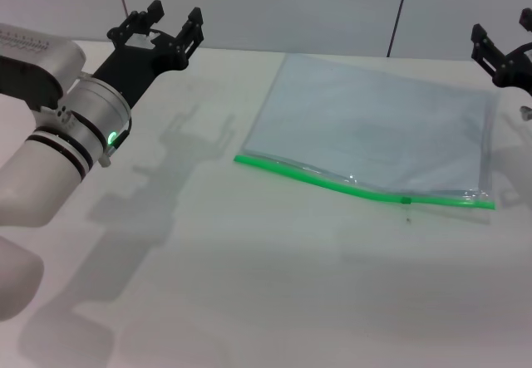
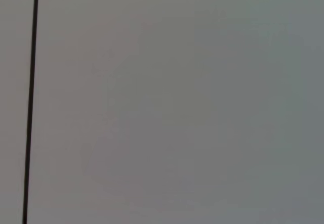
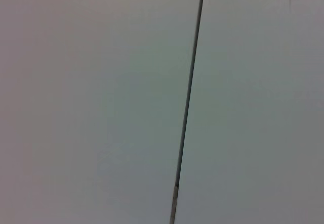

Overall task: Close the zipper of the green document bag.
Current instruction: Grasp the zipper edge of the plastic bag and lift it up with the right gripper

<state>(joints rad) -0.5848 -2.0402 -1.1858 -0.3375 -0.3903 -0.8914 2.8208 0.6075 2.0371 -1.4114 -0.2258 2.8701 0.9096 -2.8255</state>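
The green document bag [image 1: 374, 127] lies flat on the white table, right of centre in the head view, a translucent bluish pouch. Its bright green zipper [image 1: 332, 183] runs along the long edge nearest me, with the small dark slider tab [image 1: 406, 200] toward the right end. My left gripper [image 1: 172, 21] hovers high at the far left, well away from the bag, fingers apart and empty. My right gripper [image 1: 504, 42] shows only partly at the right edge, above the bag's far right corner. Both wrist views show only a plain grey wall with a dark seam.
The white table [image 1: 249, 285] stretches out in front of the bag and to its left, crossed by the arm's shadows. A grey panelled wall [image 1: 249, 2] stands behind the table's far edge. A small metal part [image 1: 525, 112] of my right arm shows at the right edge.
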